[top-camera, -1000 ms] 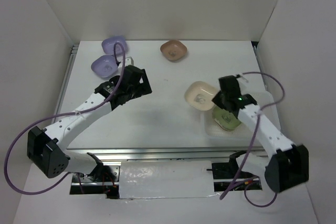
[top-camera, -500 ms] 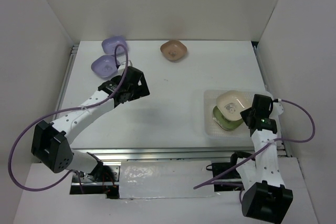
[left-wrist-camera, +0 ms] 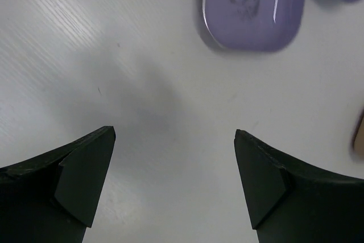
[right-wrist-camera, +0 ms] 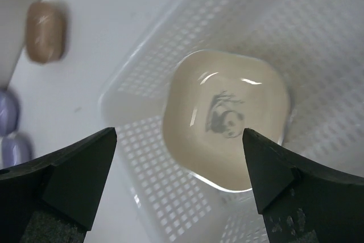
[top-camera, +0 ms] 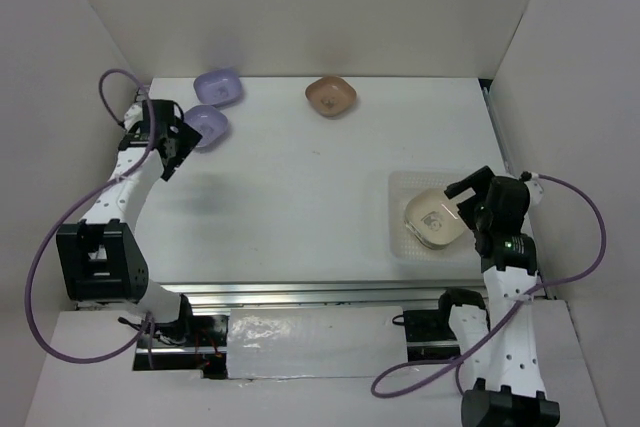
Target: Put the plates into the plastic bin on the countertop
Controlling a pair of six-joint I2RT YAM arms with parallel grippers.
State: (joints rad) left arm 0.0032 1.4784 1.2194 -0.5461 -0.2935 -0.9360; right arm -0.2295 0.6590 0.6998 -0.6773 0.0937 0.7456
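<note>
Cream plate [top-camera: 434, 219] lies in the plastic bin [top-camera: 400, 192], right gripper [right-wrist-camera: 179, 135] spread empty above it. Left gripper [left-wrist-camera: 174, 134], also spread, faces a purple plate [left-wrist-camera: 253, 7].

Bright, even light — soft shadows, wrist views blurred.

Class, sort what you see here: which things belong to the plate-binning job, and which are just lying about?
Job:
- cream plate, already in the bin
- far purple plate, near purple plate and brown plate, waiting on the countertop

Lying about:
- purple cables
- metal rails
</note>
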